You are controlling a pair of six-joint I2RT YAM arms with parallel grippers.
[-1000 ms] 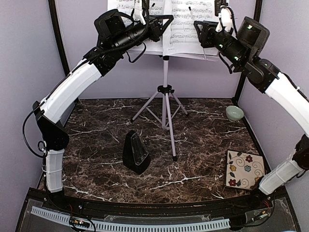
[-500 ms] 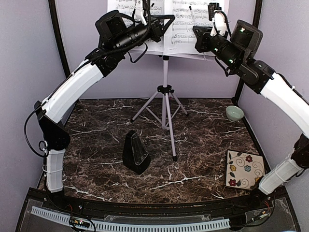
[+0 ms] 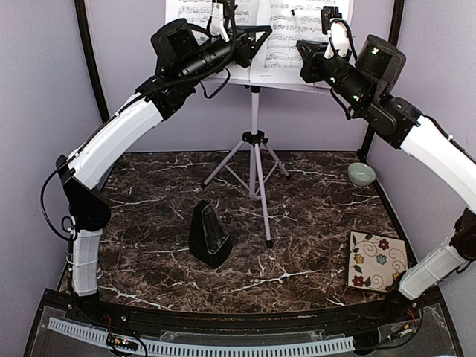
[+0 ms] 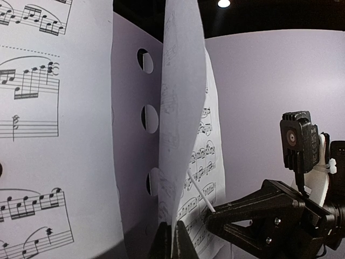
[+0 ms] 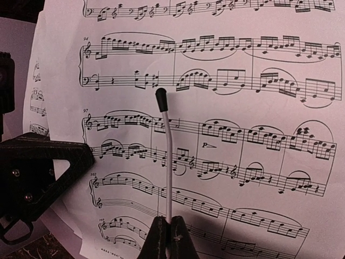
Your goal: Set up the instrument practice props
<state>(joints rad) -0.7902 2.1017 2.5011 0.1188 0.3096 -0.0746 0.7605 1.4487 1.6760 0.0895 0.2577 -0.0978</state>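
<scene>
The white music stand (image 3: 255, 111) stands at the back, its hole-dotted desk (image 4: 132, 135) up high. Two printed music sheets rest on it, the left sheet (image 3: 192, 10) and the right sheet (image 3: 291, 30). My left gripper (image 3: 260, 31) is shut on the inner edge of a sheet (image 4: 180, 108), which curls off the desk edge-on between the fingertips (image 4: 172, 240). My right gripper (image 3: 300, 52) is shut on the stand's thin white page-holder wire (image 5: 168, 172), which lies over the right sheet (image 5: 242, 108). The black pyramid metronome (image 3: 208, 234) stands on the table below.
A pale green bowl (image 3: 361, 174) sits at the right back. A floral tile (image 3: 377, 260) lies at the right front. The stand's tripod legs (image 3: 264, 201) spread over the middle back of the marble table. Purple walls close in on three sides.
Both grippers are still high at the stand desk. The right gripper has shifted a little left and down with the wire. The left gripper still holds the sheet edge.
</scene>
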